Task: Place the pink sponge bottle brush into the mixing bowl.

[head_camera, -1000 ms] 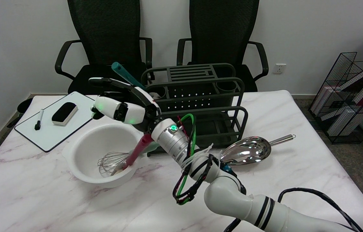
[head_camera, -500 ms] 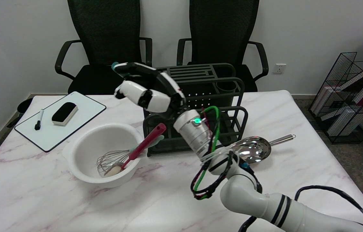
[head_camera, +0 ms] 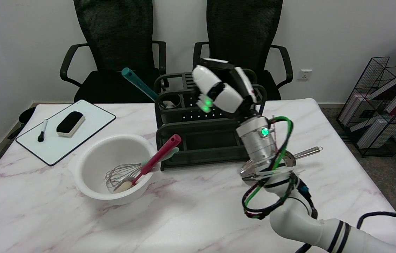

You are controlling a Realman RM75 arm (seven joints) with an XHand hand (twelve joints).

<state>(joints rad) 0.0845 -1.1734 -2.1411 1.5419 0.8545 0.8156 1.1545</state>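
The pink bottle brush (head_camera: 157, 154) leans in the white mixing bowl (head_camera: 89, 182), its sponge tip on the bowl's floor and its handle sticking out over the right rim. A wire whisk (head_camera: 119, 174) lies in the bowl beside it. My right hand (head_camera: 224, 89) is raised in the air well to the right of the bowl, in front of the dark rack (head_camera: 201, 140). It holds nothing, with its fingers loosely curved.
A teal-handled tool (head_camera: 138, 84) stands in the rack's left cup. A steel scoop (head_camera: 298, 154) lies behind my arm. A whiteboard (head_camera: 89, 117) with an eraser (head_camera: 70, 123) and a marker (head_camera: 42, 130) lies at the back left. Two office chairs stand behind the table.
My right hand has lifted away from above the bowl and swung right and up, to in front of the rack. The brush, let go, stays leaning in the bowl.
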